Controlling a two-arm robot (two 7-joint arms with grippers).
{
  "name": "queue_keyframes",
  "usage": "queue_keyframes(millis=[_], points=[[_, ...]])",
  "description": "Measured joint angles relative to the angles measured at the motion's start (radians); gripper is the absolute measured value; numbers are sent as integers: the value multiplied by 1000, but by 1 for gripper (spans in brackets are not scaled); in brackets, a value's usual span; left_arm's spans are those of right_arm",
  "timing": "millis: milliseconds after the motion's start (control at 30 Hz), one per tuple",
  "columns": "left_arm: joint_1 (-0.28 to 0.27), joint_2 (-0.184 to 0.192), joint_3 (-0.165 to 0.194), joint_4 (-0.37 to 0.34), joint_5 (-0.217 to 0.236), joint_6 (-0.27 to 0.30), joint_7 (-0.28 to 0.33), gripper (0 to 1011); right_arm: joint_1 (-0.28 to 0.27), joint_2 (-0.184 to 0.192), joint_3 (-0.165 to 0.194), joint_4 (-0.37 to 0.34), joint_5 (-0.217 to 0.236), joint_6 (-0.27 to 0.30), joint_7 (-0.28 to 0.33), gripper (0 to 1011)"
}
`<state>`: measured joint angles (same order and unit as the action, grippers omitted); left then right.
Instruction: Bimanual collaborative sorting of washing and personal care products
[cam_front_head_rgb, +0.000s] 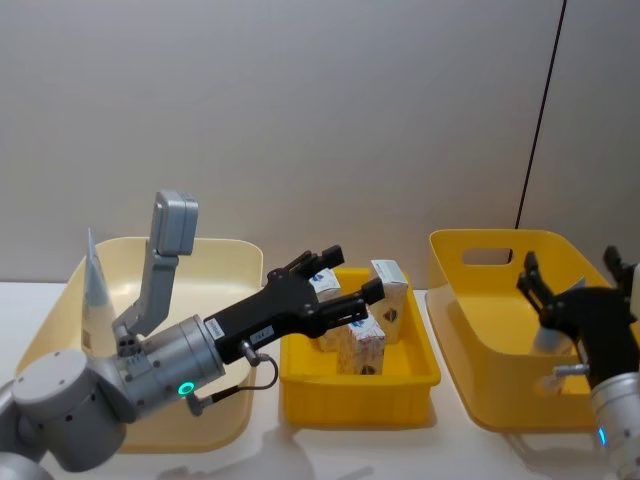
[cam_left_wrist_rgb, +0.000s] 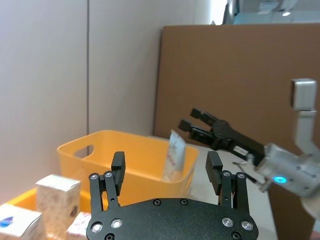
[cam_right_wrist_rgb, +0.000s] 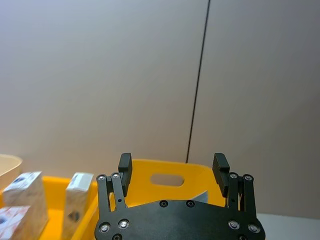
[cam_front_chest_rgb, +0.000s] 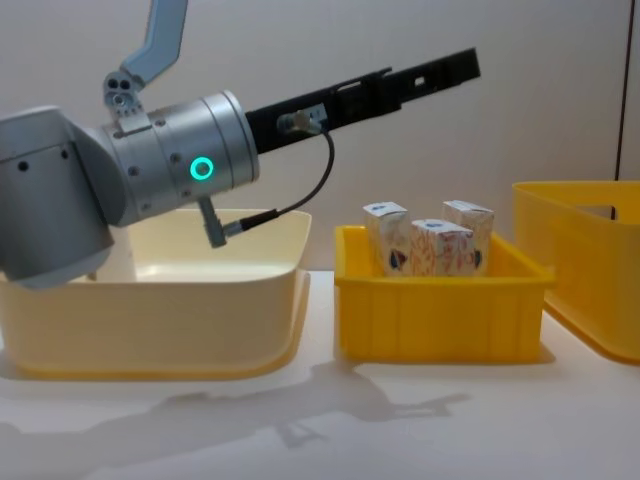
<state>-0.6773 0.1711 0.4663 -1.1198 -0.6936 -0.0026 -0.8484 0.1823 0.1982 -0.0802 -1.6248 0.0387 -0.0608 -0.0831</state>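
Now the left gripper (cam_front_head_rgb: 346, 276) gapes wide, empty, over the cartons (cam_front_head_rgb: 362, 346); right gripper (cam_front_head_rgb: 568, 270) likewise over a bin (cam_front_head_rgb: 470, 305).

The head view looks forward and down from above the counter (cam_front_head_rgb: 350, 455). It takes in the pale bin (cam_front_head_rgb: 220, 262) on the left, the middle bin (cam_front_head_rgb: 360, 400) and the right bin (cam_front_head_rgb: 490, 345), all before the far wall (cam_front_head_rgb: 350, 120). The chest view sits low and near, facing the pale and middle bins side-on. The left wrist view looks along the left gripper (cam_left_wrist_rgb: 166, 162) rightward to the right bin and right gripper (cam_left_wrist_rgb: 197, 117). The right wrist view faces the far wall over its own jaws and shares the middle bin's cartons (cam_right_wrist_rgb: 30, 195).
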Motion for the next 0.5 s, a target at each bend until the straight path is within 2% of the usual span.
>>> queue_keyframes(millis=[233, 300, 333, 500], points=[[44, 21, -1, -51, 49, 2, 84, 1003, -49, 35, -38, -36, 63, 24, 39, 1001], [61, 29, -2, -70, 68, 2, 115, 1003, -78, 55, -58, -57, 99, 37, 59, 1001], [65, 31, -2, -75, 72, 2, 123, 1003, -78, 55, -58, -57, 99, 37, 59, 1001], [101, 49, -3, -117, 114, 3, 193, 1003, -126, 90, -94, -92, 159, 61, 95, 1001]])
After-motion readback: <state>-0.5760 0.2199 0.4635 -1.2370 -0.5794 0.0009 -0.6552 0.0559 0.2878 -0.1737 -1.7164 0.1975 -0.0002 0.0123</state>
